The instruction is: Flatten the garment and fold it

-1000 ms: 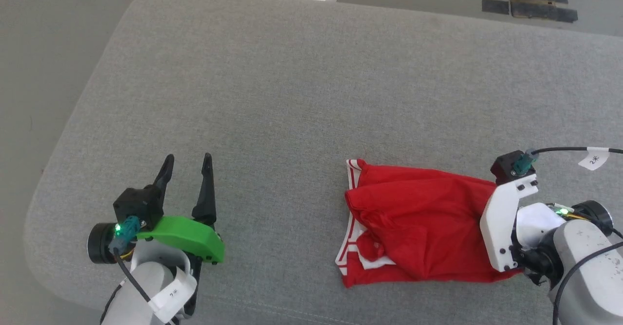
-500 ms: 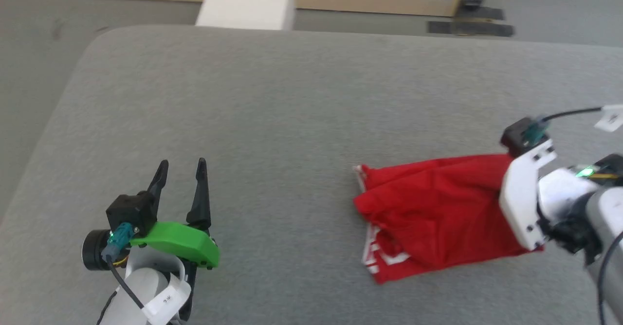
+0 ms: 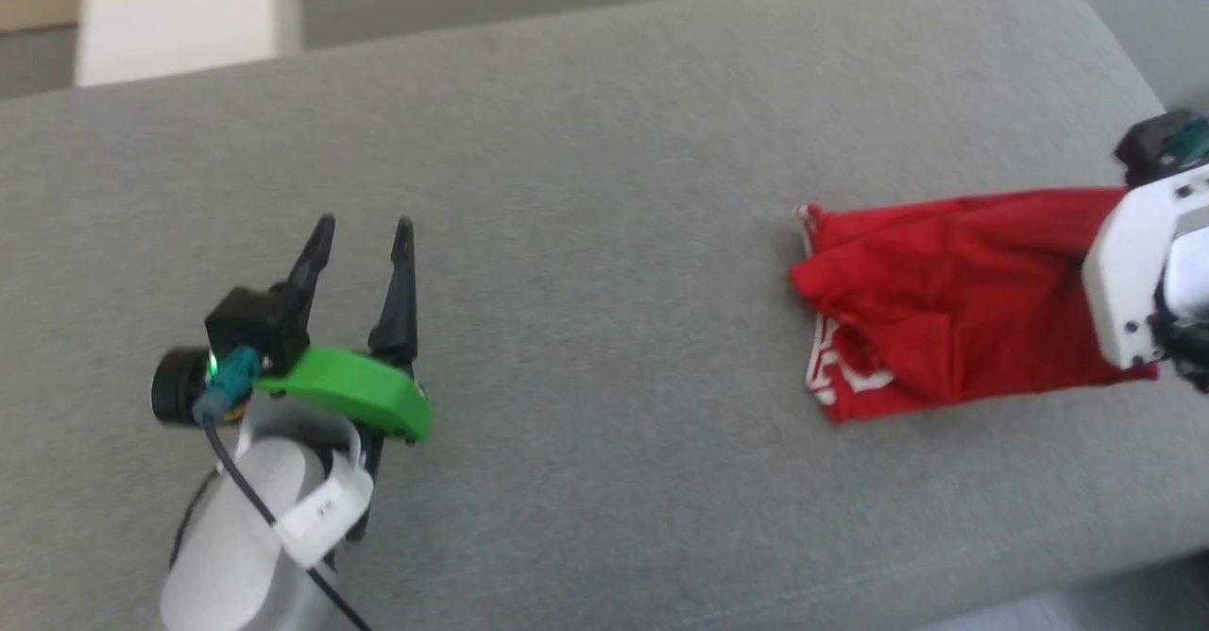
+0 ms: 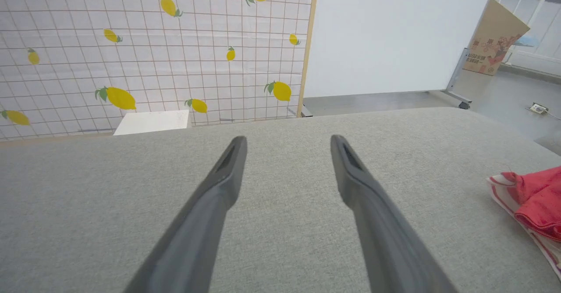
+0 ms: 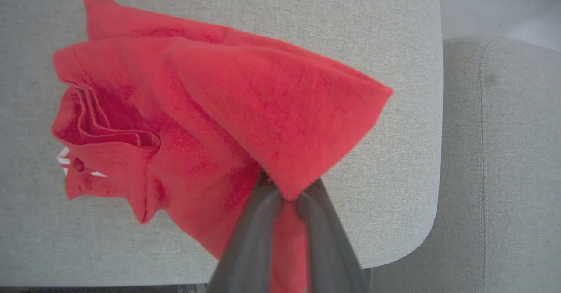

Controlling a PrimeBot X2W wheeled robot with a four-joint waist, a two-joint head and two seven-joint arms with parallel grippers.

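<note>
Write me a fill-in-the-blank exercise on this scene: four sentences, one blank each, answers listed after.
1. The garment is mostly ____, with white striped trim at one end.
2. The left gripper is ____, with nothing between its fingers.
3. The right gripper is shut on a fold of the ____.
4. The garment lies on a cushioned surface whose colour is ____.

Missing words: red; open; garment; grey.

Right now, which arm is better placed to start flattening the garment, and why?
Probably the right: the right gripper is shut on the garment, while the left gripper sits open, well apart from it.
</note>
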